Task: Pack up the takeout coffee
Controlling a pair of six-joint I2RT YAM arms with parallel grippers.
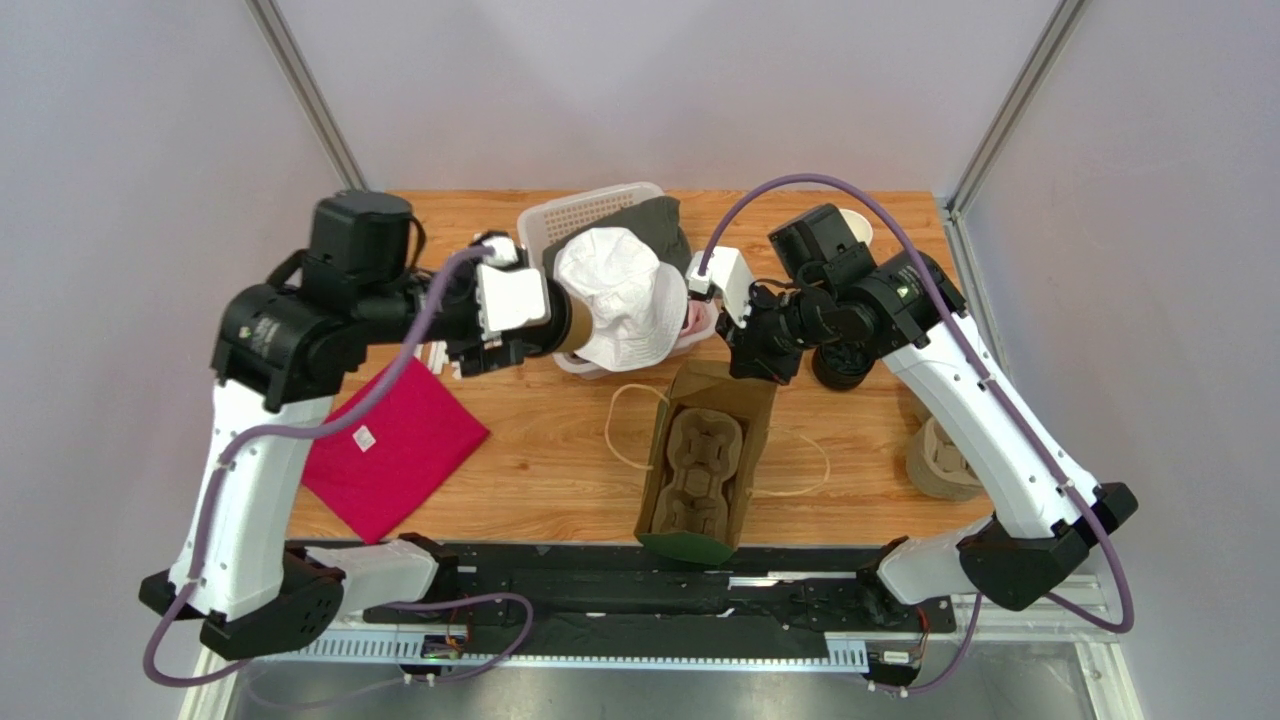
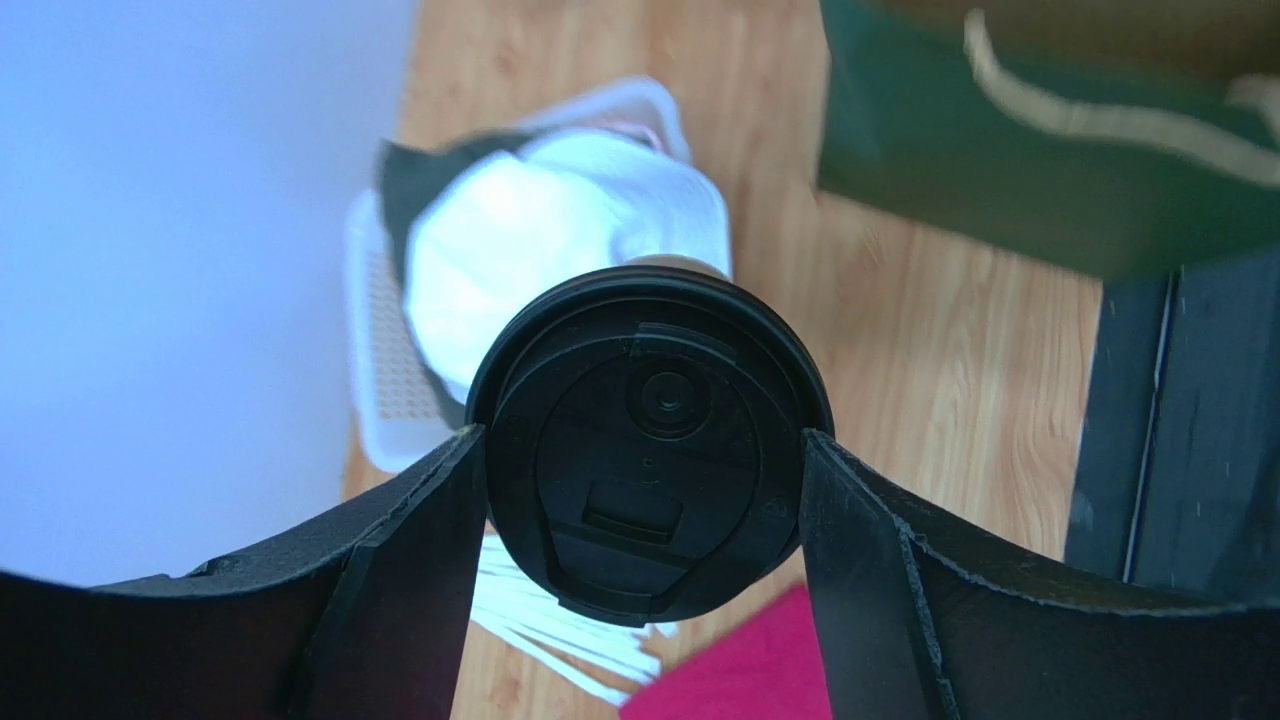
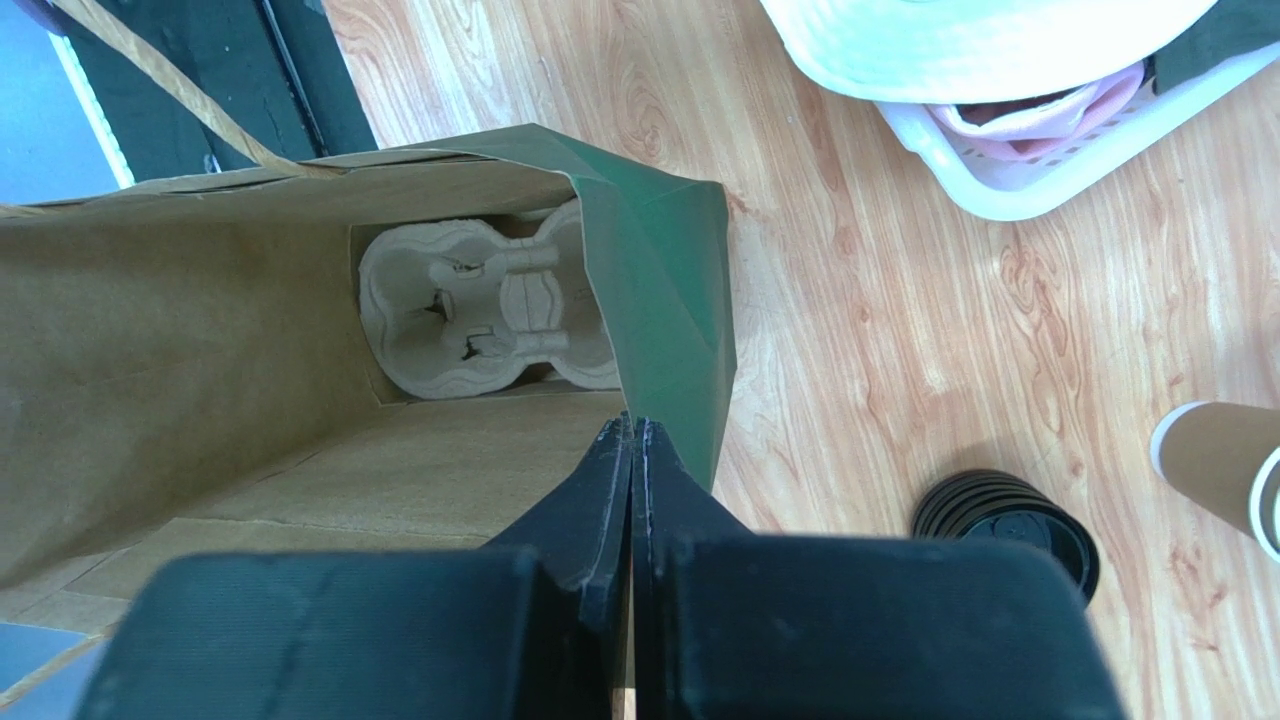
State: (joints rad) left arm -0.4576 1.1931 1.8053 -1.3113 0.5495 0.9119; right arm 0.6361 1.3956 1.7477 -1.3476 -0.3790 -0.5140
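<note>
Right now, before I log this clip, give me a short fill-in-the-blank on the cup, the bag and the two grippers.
1. The left gripper is shut on the coffee cup, which wears a ____ lid.
2. The right gripper pinches the rim of the paper bag, ____ on its outside.
3. The cup carrier sits inside the ____.
Missing words: black; green; bag.

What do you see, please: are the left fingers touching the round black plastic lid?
Touching: in the left wrist view both left fingers clamp the round black plastic lid from opposite sides.
</note>
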